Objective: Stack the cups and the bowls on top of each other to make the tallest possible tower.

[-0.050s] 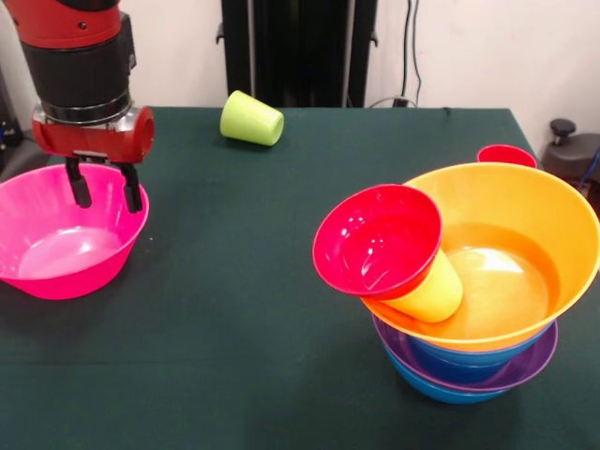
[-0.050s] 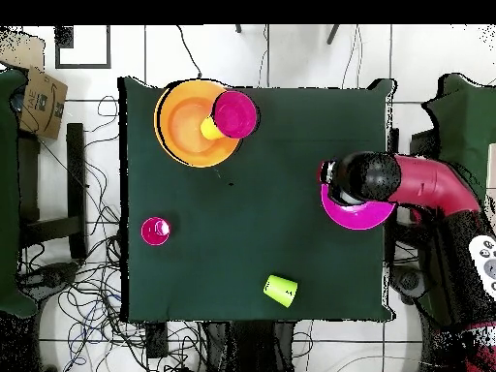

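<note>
My gripper (image 1: 105,186) hangs open over the right part of the large pink bowl (image 1: 66,234), at the table's left in the front view, its fingers (image 1: 131,187) down near the rim and holding nothing. In the overhead view the arm (image 2: 387,179) covers most of that pink bowl (image 2: 354,215). At the right stands the tower: blue and purple bowls (image 1: 469,370) under a wide orange bowl (image 1: 525,202). A yellow cup (image 1: 431,292) lies tilted in the orange bowl, and a small red bowl (image 1: 378,241) leans on it. A lime green cup (image 1: 251,119) lies on its side at the back.
A red cup (image 1: 506,155) stands upright just behind the orange bowl; from overhead this red cup (image 2: 155,231) is near the table's left edge. The lime cup (image 2: 281,290) lies near the bottom edge. Dark green cloth covers the table (image 1: 253,309).
</note>
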{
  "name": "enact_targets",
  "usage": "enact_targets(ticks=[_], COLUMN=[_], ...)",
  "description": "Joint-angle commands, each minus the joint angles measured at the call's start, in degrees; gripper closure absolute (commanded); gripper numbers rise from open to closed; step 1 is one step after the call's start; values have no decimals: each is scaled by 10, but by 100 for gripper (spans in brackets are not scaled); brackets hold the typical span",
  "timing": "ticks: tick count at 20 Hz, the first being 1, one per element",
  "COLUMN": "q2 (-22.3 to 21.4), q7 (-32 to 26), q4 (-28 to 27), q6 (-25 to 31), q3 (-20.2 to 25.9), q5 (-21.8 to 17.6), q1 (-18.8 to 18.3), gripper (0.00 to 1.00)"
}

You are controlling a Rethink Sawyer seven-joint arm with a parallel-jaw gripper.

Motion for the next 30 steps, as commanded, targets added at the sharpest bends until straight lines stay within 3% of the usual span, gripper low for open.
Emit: enact_targets(ticks=[1,30], q2=[42,107], q7=[30,13], q4=[-4,-4], q6=[5,-76], q3=[-27,-80], q5=[5,-42], q1=[32,27], gripper=[0,0])
